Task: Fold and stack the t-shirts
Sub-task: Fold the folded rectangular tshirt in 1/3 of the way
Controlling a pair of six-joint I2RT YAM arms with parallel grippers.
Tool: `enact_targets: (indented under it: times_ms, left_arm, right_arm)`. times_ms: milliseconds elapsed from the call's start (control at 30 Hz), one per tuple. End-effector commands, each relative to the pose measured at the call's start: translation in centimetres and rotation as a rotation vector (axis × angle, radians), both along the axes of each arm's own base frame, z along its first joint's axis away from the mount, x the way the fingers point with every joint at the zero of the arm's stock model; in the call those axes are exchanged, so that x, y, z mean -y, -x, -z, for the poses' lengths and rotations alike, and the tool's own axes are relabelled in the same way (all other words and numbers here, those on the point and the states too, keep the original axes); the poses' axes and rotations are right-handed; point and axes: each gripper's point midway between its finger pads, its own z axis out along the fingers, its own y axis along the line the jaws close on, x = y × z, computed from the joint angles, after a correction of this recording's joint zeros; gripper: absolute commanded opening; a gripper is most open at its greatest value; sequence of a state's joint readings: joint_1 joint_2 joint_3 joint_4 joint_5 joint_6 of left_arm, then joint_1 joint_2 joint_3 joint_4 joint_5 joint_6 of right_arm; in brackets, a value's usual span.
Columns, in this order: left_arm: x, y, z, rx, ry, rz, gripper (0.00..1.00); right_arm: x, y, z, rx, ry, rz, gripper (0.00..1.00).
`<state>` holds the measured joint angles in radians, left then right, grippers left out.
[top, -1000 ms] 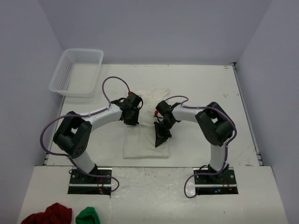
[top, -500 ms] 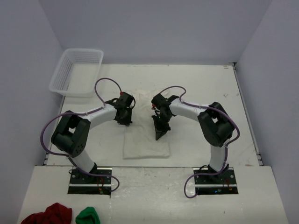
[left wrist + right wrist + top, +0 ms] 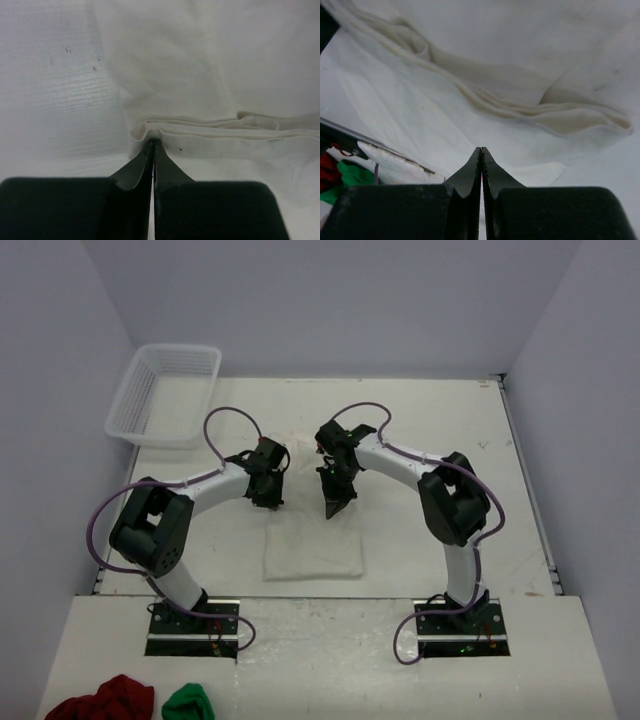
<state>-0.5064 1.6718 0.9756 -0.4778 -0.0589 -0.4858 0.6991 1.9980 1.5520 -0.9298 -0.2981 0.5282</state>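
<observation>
An off-white t-shirt [image 3: 312,550] lies folded on the white table between the two arms, with a rumpled part [image 3: 300,440] farther back. My left gripper [image 3: 272,498] is shut at the shirt's left side. In the left wrist view its tips [image 3: 152,142] press against a layered folded edge [image 3: 210,127], and the cloth puckers around them. My right gripper [image 3: 333,508] is shut above the shirt's far right part. In the right wrist view it [image 3: 481,150] hangs over flat cloth, short of a ridge of stacked folds [image 3: 520,107], with nothing between its fingers.
A white plastic basket [image 3: 165,390] stands at the table's far left. A dark red cloth bundle [image 3: 105,700] and a small green one [image 3: 188,703] lie on the near ledge, in front of the left arm's base. The table's right edge [image 3: 530,500] is a raised rail.
The right gripper has swept away from the bases, from the shirt's near right part to its far part. The left gripper shifted slightly left. Less of the shirt's far half shows now.
</observation>
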Motion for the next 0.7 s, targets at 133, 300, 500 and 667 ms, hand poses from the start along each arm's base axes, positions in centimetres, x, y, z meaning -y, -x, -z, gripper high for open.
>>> enact_targets:
  times_ms: [133,300,500,667]
  left_arm:
    - [0.4,-0.9,-1.9,0.054,0.025,0.016,0.00]
    - [-0.2,0.1,-1.2,0.031,0.013,0.013,0.00]
    - [-0.7,0.9,-0.4,0.009,-0.001,0.009,0.00]
    - [-0.7,0.6,-0.2,0.016,-0.002,0.014,0.00]
  right_arm:
    - [1.8,-4.0,3.3,-0.009,0.048,0.039,0.00]
    - [3.1,-6.5,4.9,-0.039,0.044,0.086,0.00]
    - [4.3,-7.8,5.4,-0.056,0.054,0.093,0.00]
    - [4.0,-7.3,4.0,-0.044,0.001,0.057,0.00]
